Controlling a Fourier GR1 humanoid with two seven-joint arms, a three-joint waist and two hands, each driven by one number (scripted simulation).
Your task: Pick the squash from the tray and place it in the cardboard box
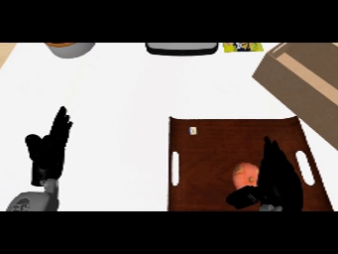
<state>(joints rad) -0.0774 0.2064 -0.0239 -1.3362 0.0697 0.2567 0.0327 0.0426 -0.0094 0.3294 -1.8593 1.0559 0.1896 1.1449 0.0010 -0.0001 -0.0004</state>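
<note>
An orange squash (246,173) lies on the dark brown tray (215,139), toward its near right part. My right hand (280,176) is over the tray just right of the squash, fingers straight and pointing away, thumb near the squash's near side; it partly hides the squash. The cardboard box (314,87) stands tilted at the far right, beyond the tray. My left hand (49,146) rests open over the white counter at the left, fingers up.
At the counter's far edge sit a grey bowl (70,48), a dark flat container (184,48) and a yellow packet (243,47). A small white tag (193,131) lies on the tray's far left. The tray has white handle slots (175,168) on both sides.
</note>
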